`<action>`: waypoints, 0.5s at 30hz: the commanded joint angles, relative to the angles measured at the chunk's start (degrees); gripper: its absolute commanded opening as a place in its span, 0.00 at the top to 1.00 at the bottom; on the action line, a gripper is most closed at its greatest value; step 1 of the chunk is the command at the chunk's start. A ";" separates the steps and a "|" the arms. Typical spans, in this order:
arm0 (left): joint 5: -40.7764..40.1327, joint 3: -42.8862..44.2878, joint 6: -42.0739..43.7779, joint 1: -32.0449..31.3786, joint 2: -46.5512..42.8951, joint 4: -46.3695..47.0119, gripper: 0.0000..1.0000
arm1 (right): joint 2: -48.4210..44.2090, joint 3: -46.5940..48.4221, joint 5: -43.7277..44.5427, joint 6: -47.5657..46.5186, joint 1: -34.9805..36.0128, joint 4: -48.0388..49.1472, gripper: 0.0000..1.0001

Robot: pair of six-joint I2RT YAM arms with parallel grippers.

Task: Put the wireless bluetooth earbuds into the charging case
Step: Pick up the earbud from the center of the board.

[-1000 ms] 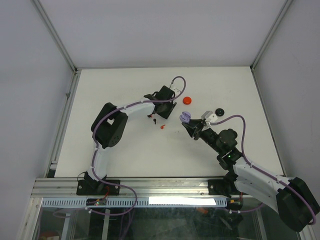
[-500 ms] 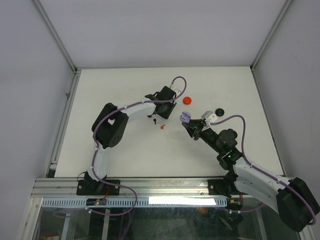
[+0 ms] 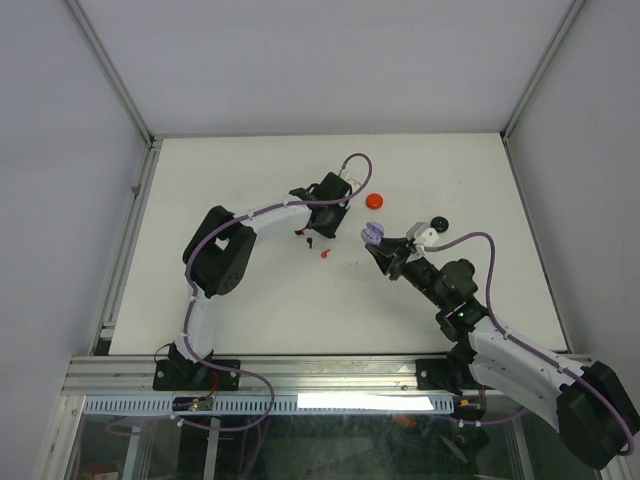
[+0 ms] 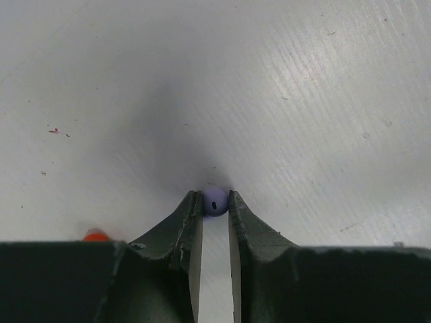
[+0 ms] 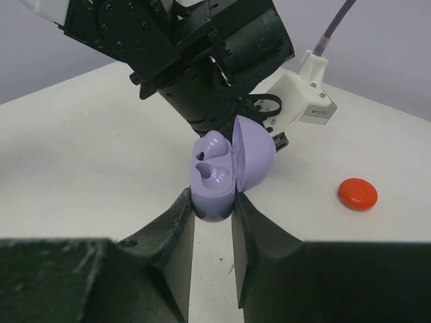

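The white table [image 3: 240, 180] spread beneath both arms. The left gripper [image 4: 215, 204] pinched a lavender earbud [image 4: 215, 200] right at the tips of its jaws. The right gripper [image 5: 213, 214] clamped the open lavender charging case [image 5: 217, 176] between its jaws, the lid swung to their right, and a red case [image 5: 357, 194] sat farther right.

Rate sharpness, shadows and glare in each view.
Left wrist: lavender earbud sharp, a soft dark shadow on the table around it. Right wrist: open lavender charging case crisp, mild highlights in its wells, no glare. Top external: evenly lit, but the red earbud is only a speck.
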 commanded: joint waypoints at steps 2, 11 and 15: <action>-0.61 -0.50 -1.11 -0.19 -2.05 -5.39 0.87 | -1.33 0.09 3.10 1.33 -0.01 1.93 1.00; 0.66 -1.97 -4.11 0.23 -8.22 -3.73 0.95 | 1.92 1.71 1.71 1.09 -0.01 4.41 1.00; 0.81 -4.16 -6.13 0.77 -12.86 -0.52 0.96 | 4.08 2.30 0.94 0.97 0.01 6.67 1.00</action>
